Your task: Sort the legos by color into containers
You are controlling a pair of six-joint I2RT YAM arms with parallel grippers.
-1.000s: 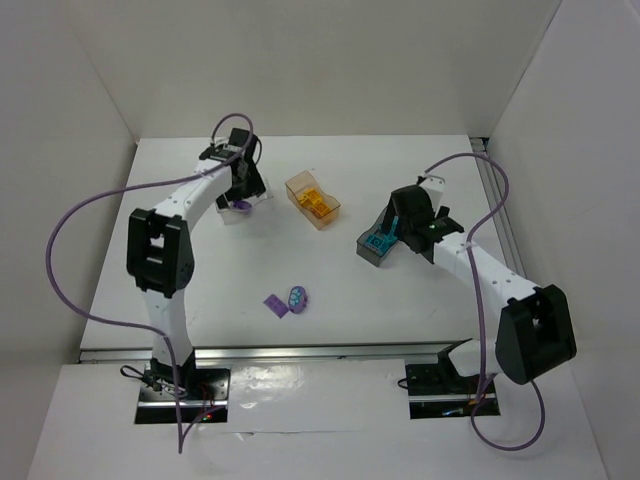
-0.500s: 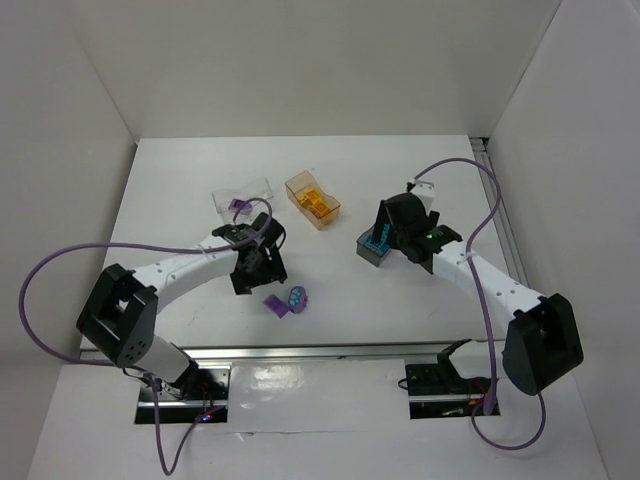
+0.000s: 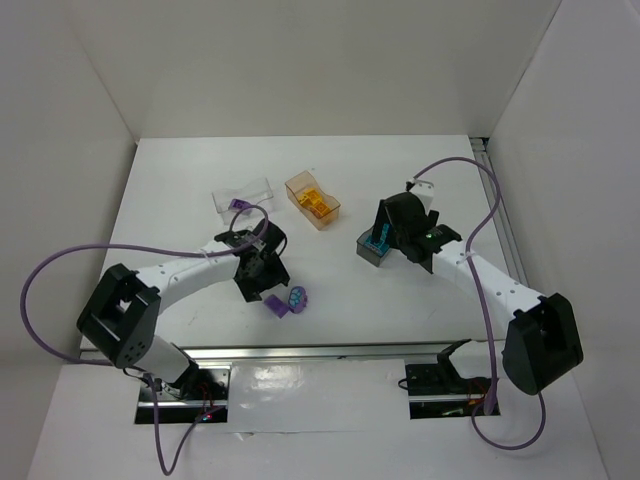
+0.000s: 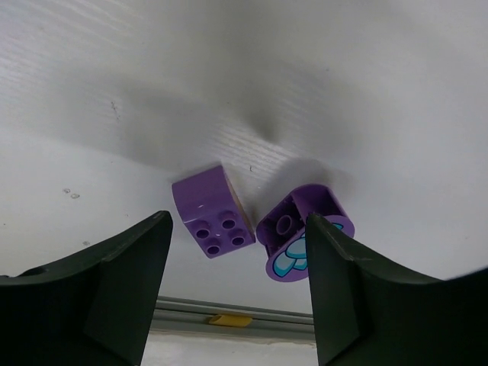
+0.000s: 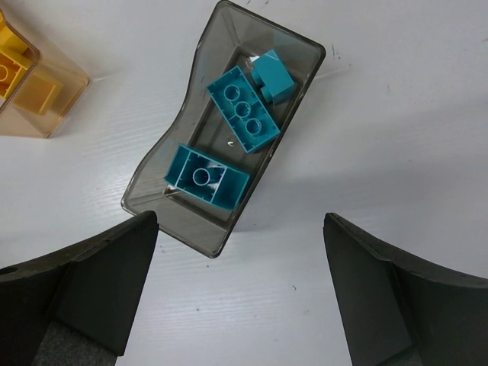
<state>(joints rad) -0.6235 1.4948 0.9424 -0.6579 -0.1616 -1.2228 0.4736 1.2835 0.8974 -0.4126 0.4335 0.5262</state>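
Observation:
A purple brick (image 3: 277,305) and a rounded purple piece with a blue pattern (image 3: 298,298) lie side by side near the table's front. My left gripper (image 3: 264,280) hovers just behind them, open and empty. In the left wrist view the brick (image 4: 212,221) and the rounded piece (image 4: 305,232) lie between the spread fingers of the gripper (image 4: 238,229). My right gripper (image 3: 388,240) is open and empty over the smoky grey bin (image 5: 202,229), which holds three cyan bricks (image 5: 242,109). The clear bin (image 3: 243,192) holds one purple brick (image 3: 238,204). The amber bin (image 3: 325,215) holds yellow bricks.
White walls close in the table on three sides. A metal rail (image 3: 320,352) runs along the front edge, just in front of the two purple pieces. The amber bin's corner shows at the top left of the right wrist view (image 5: 30,84).
My left arm swung from the clear bin at the back down to the two purple pieces at the front. My right gripper shifted slightly over the grey bin.

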